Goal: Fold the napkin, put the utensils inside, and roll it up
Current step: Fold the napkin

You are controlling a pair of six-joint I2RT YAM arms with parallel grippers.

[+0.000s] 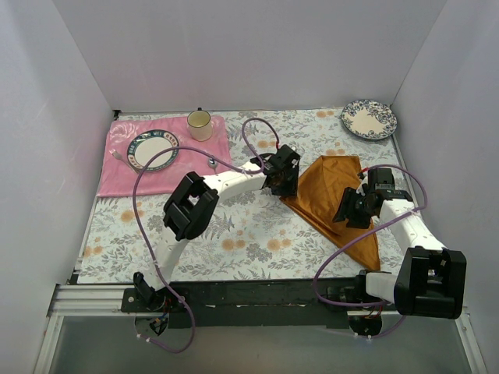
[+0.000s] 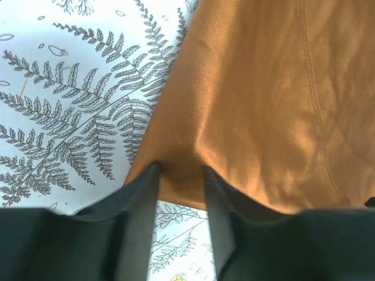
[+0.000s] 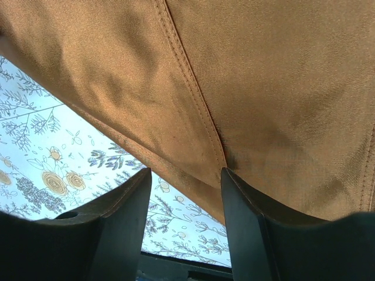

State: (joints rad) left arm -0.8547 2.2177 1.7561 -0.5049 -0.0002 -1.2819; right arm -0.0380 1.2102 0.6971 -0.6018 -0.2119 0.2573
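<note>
Left gripper (image 2: 179, 170) fingers narrowly parted astride the napkin (image 2: 263, 105) edge, and whether they pinch it cannot be told; right gripper (image 3: 184, 172) fingers wide apart at a hemmed edge, gripping nothing; napkin lies as a triangle at 3 o'clock on the table (image 1: 234, 234); advisable: seat cloth deep between fingers before closing, then lift both edges evenly.

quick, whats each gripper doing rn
left gripper: jaws narrow around the napkin edge; cannot tell if it is gripped
right gripper: open, straddling the napkin edge, not clamped
</note>
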